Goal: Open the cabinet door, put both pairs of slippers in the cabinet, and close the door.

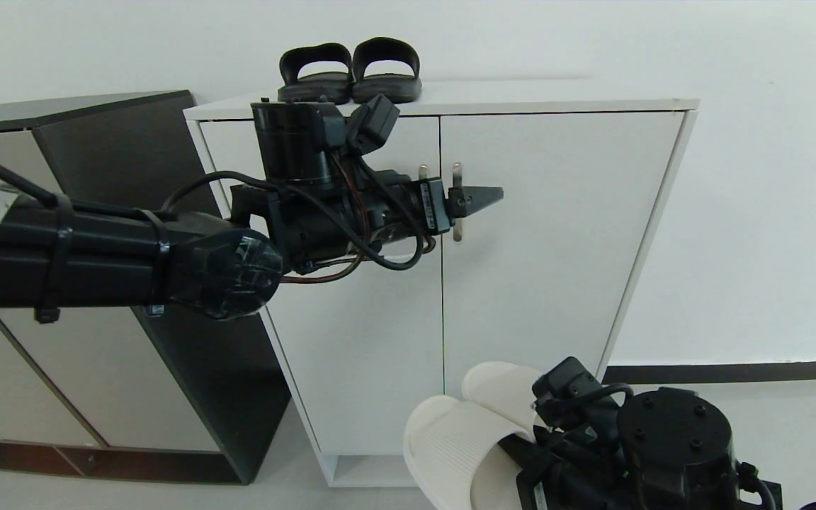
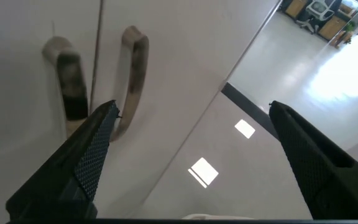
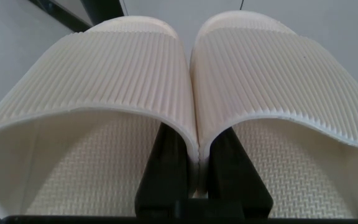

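Cabinet (image 1: 557,95): both doors closed, 2 handles flanking the centre seam. The left gripper (image 1: 482,195) is up at that seam with its fingers spread and holding nothing. In the left wrist view the right door's handle (image 2: 131,74) lies just beside 1 finger (image 2: 95,146), at the edge of the gap rather than centred. I cannot tell whether they touch. The handle's long axis runs vertically up the right door (image 1: 564,248), so you want it inside the gap before closing and pulling. The left arm is the nearer one, and the only free one. The right gripper (image 3: 194,177) is clamped on the white pair (image 1: 465,432), 1 finger inside each slipper pinching the adjoining walls, held low before the foot of the right door. Judgement: the pair may sit in that door's swing path. The black pair (image 1: 350,71) rests on the cabinet top, above the left door.
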